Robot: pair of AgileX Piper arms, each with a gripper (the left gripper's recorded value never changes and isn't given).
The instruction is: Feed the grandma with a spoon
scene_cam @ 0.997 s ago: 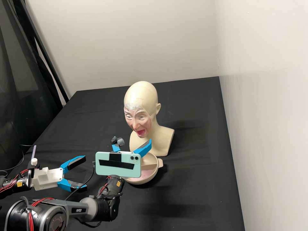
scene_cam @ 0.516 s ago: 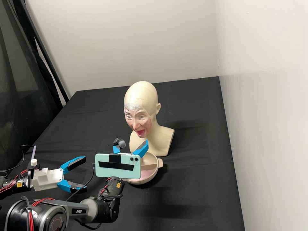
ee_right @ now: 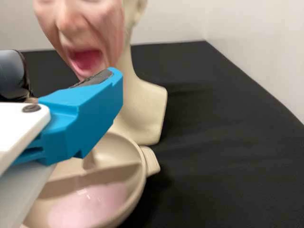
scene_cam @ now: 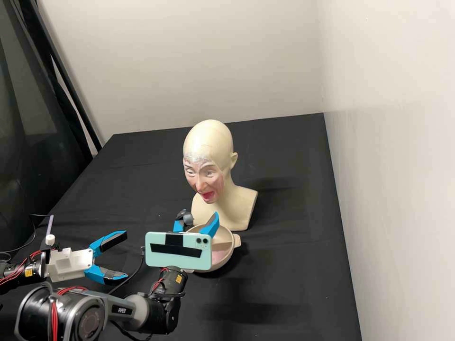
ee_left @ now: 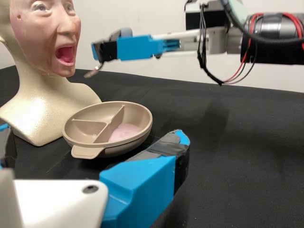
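Note:
The grandma is a bald mannequin head (scene_cam: pixel 211 163) with an open red mouth (ee_left: pixel 65 53), standing mid-bench. A tan divided bowl (scene_cam: pixel 231 238) sits right in front of its bust, with pink food (ee_left: pixel 124 133) in one compartment. My right gripper (scene_cam: pixel 196 224) hovers over the bowl's near rim, below and in front of the mouth, with its fingers apart. A small grey spoon tip (ee_left: pixel 92 72) sticks out under one fingertip, close to the chin. My left gripper (scene_cam: pixel 118 254) rests low at the near left, open and holding nothing.
A mint phone (scene_cam: pixel 178 251) is strapped on the right arm's wrist. A white wall (scene_cam: pixel 393 189) runs along the bench's right edge. A dark panel (scene_cam: pixel 28 142) stands on the left. Black cloth (scene_cam: pixel 284 265) covers the bench.
The right gripper has dropped lower and shifted slightly right, towards the bowl. The left arm has stayed put.

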